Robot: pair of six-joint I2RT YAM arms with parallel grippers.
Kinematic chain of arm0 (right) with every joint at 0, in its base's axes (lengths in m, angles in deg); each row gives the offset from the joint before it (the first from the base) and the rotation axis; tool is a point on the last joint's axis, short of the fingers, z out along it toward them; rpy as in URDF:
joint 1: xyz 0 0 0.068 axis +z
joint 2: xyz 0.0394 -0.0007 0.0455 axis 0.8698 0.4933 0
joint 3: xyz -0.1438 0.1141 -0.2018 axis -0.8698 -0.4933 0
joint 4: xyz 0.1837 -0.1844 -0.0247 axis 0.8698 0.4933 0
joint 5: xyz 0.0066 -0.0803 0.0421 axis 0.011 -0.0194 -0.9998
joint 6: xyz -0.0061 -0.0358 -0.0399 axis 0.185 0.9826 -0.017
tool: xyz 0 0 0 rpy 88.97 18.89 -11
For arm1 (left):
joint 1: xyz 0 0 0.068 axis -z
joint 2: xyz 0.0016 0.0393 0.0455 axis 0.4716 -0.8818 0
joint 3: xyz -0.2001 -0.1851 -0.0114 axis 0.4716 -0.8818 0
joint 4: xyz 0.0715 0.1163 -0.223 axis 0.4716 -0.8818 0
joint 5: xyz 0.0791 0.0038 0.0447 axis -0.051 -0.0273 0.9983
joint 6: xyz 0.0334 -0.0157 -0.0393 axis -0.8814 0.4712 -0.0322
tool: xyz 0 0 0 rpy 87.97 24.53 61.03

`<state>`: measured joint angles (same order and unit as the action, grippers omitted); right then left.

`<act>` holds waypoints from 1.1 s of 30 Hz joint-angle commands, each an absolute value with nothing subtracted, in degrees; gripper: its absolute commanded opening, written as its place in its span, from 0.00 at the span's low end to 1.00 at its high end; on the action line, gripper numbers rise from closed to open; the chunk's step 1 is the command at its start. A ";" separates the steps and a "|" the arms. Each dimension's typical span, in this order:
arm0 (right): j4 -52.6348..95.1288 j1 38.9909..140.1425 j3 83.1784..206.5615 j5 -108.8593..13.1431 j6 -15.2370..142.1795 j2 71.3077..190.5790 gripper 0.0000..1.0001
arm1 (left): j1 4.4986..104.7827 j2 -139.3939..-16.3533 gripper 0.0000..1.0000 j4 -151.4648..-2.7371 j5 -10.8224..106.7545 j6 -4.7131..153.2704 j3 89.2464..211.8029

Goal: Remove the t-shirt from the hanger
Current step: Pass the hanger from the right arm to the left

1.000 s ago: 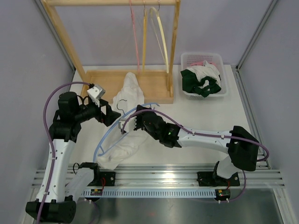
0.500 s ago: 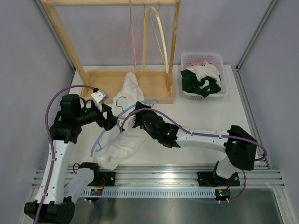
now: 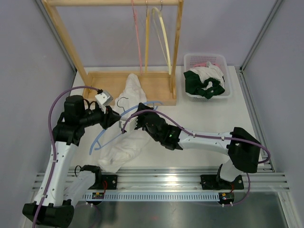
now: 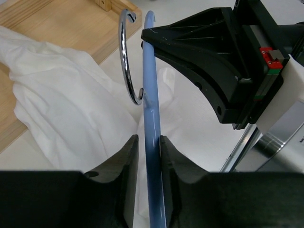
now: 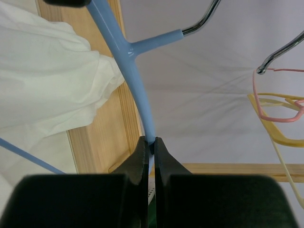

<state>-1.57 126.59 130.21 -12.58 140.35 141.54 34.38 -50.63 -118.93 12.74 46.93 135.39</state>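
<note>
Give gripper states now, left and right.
Left gripper: still closing on the hanger.
Right gripper: closed on the hanger.

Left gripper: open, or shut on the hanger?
Almost shut on the blue hanger: in the left wrist view, the left gripper has both fingers closing in on the sides of its bar.

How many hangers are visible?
4: blue hanger in the left gripper and right gripper; pink hanger, yellow hanger and pale hanger on the rack.
</note>
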 commanded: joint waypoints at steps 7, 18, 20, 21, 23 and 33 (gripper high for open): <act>-5.63 126.53 134.80 -10.86 139.11 142.23 0.00 | 35.87 -51.95 0.25 -117.70 13.07 45.82 135.75; -6.33 126.53 134.01 -11.04 138.93 141.88 0.11 | 36.14 -50.72 0.00 -116.38 14.39 46.53 135.04; -7.55 126.45 133.49 -11.21 138.93 141.62 0.29 | 36.14 -50.54 0.00 -116.21 14.74 46.70 134.96; -7.65 126.45 133.05 -11.47 138.84 141.19 0.30 | 36.14 -50.20 0.00 -116.03 15.00 46.70 134.87; -7.48 126.45 132.61 -12.17 138.14 140.57 0.34 | 36.14 -49.93 0.00 -115.68 15.62 46.88 134.78; -6.86 126.45 128.48 -16.75 133.75 134.33 0.75 | 36.14 -50.01 0.00 -116.47 21.41 46.35 135.13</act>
<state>-3.62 126.52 129.20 -14.52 136.13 138.02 35.82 -50.54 -118.62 18.23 46.40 134.82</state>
